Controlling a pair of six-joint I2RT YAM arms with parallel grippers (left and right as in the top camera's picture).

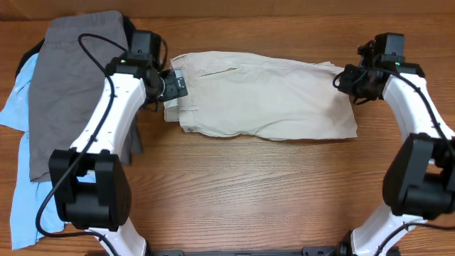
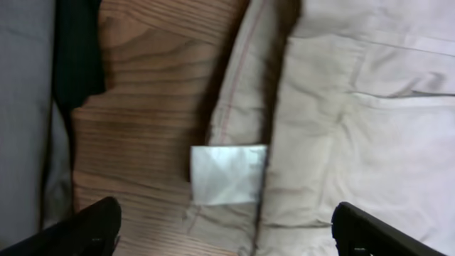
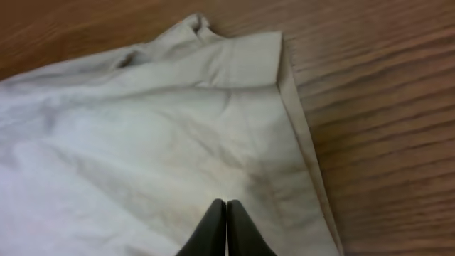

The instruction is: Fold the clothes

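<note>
The beige khaki shorts [image 1: 263, 96] lie folded lengthwise across the far middle of the table, waistband to the left. My left gripper [image 1: 173, 87] is open above the waistband end; in the left wrist view its fingers [image 2: 226, 231] straddle the waistband [image 2: 298, 163] and a white label [image 2: 226, 174]. My right gripper [image 1: 343, 77] hovers at the leg-hem end, fingers [image 3: 226, 210] shut together above the fabric [image 3: 142, 142], holding nothing that I can see.
A pile of other clothes sits at the far left: a grey garment [image 1: 71, 78] on top, a light-blue one [image 1: 21, 156] under it, and a black one [image 1: 135, 142] at the edge. Bare wood table [image 1: 249, 192] lies in front.
</note>
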